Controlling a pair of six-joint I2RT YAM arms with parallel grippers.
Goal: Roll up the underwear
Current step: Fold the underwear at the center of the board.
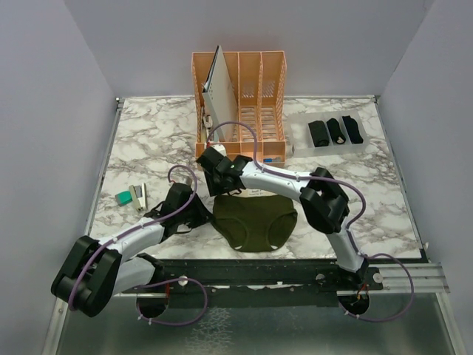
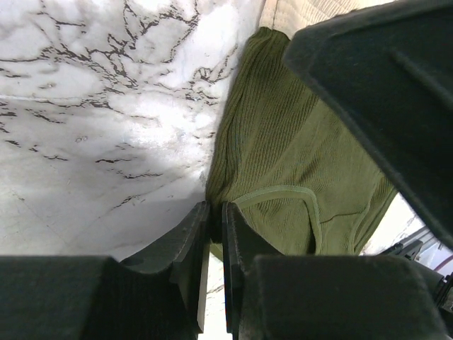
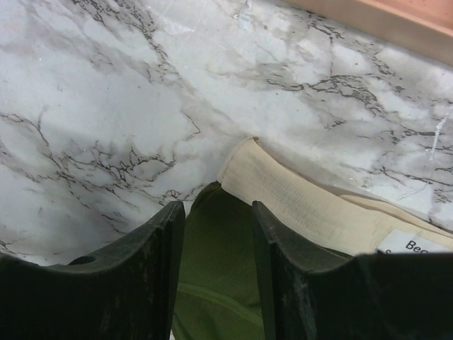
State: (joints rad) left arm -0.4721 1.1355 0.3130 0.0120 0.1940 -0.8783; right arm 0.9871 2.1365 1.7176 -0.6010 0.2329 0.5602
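Observation:
The olive-green underwear (image 1: 255, 222) lies flat on the marble table near the front, cream waistband to the back. My left gripper (image 1: 201, 214) is at its left edge, shut on a pinch of the green cloth (image 2: 283, 163). My right gripper (image 1: 214, 174) is open over the back left corner, its jaws either side of the green cloth (image 3: 216, 234) just below the cream waistband (image 3: 304, 205). Three black rolled underwear (image 1: 335, 132) lie in a clear tray at the back right.
An orange file rack (image 1: 240, 100) with a white board in it stands at the back centre. A clear tray (image 1: 366, 144) sits at the back right. A small teal block (image 1: 123, 197) and a white piece (image 1: 139, 196) lie at the left.

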